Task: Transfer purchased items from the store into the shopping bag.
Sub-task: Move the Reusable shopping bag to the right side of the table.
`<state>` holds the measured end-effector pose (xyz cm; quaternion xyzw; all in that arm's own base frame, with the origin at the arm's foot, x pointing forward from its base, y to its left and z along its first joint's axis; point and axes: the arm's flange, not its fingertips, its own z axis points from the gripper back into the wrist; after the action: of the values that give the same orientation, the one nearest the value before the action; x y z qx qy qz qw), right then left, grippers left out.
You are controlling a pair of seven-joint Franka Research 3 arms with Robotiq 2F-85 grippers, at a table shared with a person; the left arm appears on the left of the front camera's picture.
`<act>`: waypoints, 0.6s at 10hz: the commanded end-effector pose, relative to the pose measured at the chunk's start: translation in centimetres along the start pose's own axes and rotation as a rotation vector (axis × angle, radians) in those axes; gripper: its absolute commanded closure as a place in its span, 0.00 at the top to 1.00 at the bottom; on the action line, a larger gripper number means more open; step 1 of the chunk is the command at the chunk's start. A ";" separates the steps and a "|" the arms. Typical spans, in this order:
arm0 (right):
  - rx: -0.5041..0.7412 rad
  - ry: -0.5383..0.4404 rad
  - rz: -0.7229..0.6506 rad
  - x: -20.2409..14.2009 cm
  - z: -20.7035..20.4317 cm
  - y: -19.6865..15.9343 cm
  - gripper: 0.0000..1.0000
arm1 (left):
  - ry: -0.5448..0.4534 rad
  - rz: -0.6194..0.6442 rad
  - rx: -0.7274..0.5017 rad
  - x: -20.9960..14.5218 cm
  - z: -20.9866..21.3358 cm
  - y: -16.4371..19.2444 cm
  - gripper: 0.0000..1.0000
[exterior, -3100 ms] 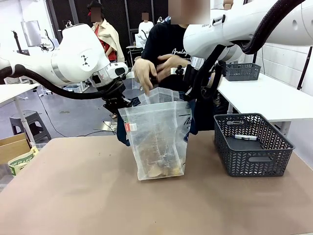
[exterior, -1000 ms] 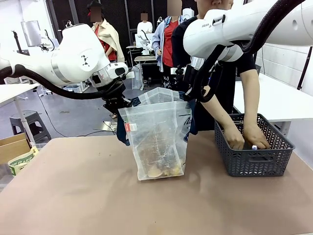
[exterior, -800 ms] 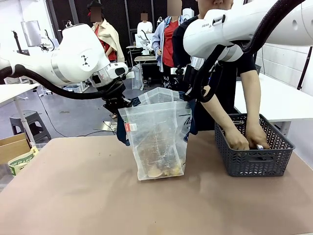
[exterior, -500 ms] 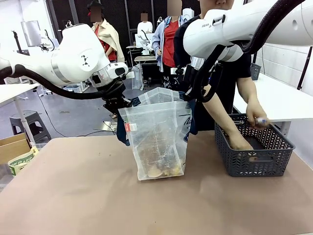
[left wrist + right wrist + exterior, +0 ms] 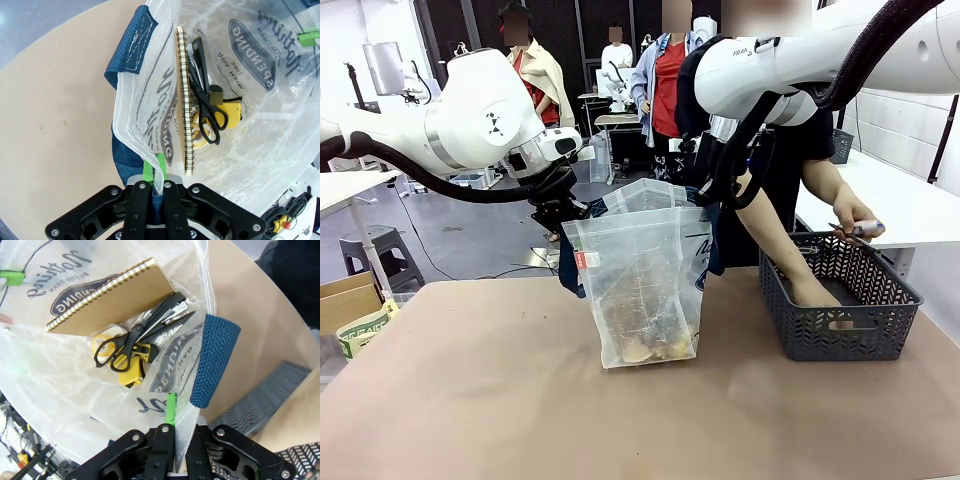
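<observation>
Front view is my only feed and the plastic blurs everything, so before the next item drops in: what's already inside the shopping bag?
Observer: In the left wrist view, a spiral-bound brown notebook stands on edge in the shopping bag, black-handled scissors beside it.
Operator: Anything else?
Observer: A yellow-and-black item lies by the scissors' handles; I can't tell what it is.
Operator: Do both grippers have the rim?
Observer: Yes. The left gripper and the right gripper are each shut on the bag's rim, the right beside a navy handle.
</observation>
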<state>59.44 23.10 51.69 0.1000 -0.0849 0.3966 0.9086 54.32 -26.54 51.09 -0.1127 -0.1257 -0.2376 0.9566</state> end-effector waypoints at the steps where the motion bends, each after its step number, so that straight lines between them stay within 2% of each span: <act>1: -0.001 -0.001 -0.003 -0.1 0.0 -0.2 0.00 | -0.001 0.001 0.002 0.0 0.1 0.1 0.00; 6: -0.001 -0.001 -0.003 -0.1 0.0 -0.2 0.00 | -0.001 0.001 0.002 0.0 0.1 0.1 0.00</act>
<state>59.44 23.10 51.68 0.1000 -0.0849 0.3966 0.9086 54.32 -26.54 51.09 -0.1127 -0.1257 -0.2376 0.9566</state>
